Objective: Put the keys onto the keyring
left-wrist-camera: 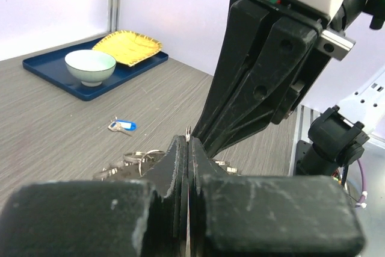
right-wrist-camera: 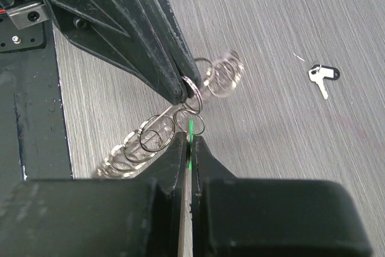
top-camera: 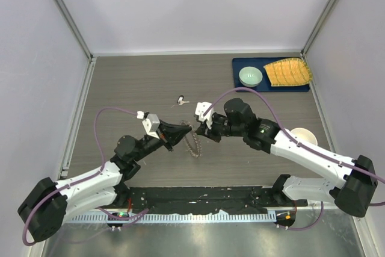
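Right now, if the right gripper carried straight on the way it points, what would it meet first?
Most likely the keyring: its small loops hang just beyond the right gripper, whose jaws pinch the green key. Directly behind sits the left gripper; depth is unclear.

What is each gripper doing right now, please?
The left gripper is closed on the keyring.
The right gripper is closed on the green key.
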{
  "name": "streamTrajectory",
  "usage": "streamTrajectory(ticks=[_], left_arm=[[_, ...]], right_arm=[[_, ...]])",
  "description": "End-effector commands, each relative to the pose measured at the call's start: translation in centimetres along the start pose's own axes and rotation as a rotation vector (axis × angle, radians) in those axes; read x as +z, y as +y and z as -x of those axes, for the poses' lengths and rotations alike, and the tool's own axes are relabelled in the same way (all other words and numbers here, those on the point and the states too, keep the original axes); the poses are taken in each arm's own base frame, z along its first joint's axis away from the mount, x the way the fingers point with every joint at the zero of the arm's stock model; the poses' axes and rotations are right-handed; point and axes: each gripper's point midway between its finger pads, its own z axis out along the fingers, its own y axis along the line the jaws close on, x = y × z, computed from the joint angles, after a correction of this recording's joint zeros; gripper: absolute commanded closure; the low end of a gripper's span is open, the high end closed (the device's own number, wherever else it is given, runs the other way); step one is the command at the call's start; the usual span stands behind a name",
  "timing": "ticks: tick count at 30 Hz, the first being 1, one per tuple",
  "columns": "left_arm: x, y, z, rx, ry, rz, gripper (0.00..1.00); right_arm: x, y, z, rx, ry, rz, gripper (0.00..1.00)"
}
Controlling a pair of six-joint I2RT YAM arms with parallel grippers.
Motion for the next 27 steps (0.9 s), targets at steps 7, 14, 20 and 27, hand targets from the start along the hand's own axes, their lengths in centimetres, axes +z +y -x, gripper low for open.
streamTrajectory(ticks=[7,14,20,27], left_arm=[[0.3,-2.1,7.1,0.032,-0.273,-0.088,1.00],[-0.6,-2.6,7.4,0.040,-0.324,-0.113,1.00],[-0.8,-2.4,6.0,0.033,-0.291,-0.110,1.00],[-2.1,-1.2,3.3,0.016,-0.218,-0.046,0.96]], right_arm=[[1.1,-0.2,-0.8,0.013,0.008,-0.014,0.99],[1.7,1.4,0.3,0.026,-0.038,0.086,0.99],[0.8,0.6,1.8,0.007,-0.077,0.041,0.99],[-1.5,-2.3,2.2,-0.024,-0.041,-0.140,0.99]])
